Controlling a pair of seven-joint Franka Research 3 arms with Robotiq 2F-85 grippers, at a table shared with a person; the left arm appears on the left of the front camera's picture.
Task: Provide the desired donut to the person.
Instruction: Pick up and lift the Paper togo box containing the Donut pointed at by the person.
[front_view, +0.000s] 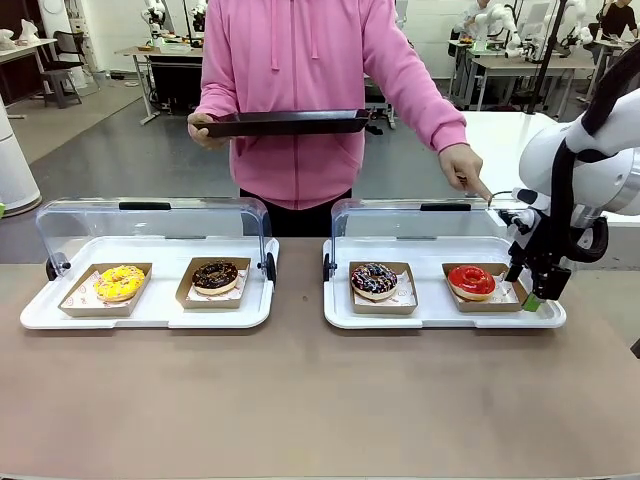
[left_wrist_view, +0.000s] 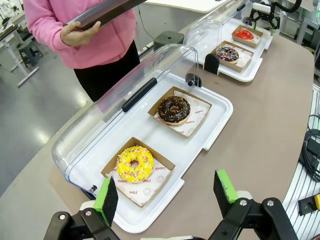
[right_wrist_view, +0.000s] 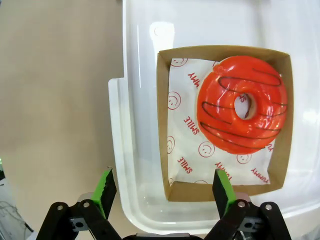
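Red-glazed donut (right_wrist_view: 220, 125), dark drizzle lines, sits in a brown cardboard box (right_wrist_view: 163, 125) on smiley-print paper, at the right end of the right-hand white tray (front_view: 440, 318), clear lid (front_view: 420, 225) raised. My right gripper (right_wrist_view: 165, 187) hovers over the box's near corner with its jaws spread wide and nothing in them. The left gripper (left_wrist_view: 167, 192) hangs likewise agape and empty off to the side of the left-hand tray. The person's hand (front_view: 463, 168) points a finger down toward the red one, and their other hand holds a black tray (front_view: 290, 122). Step, as I judge it: approach to the pick. Next: lower, close on the box wall, lift clear of the lid and carry it to the black tray.
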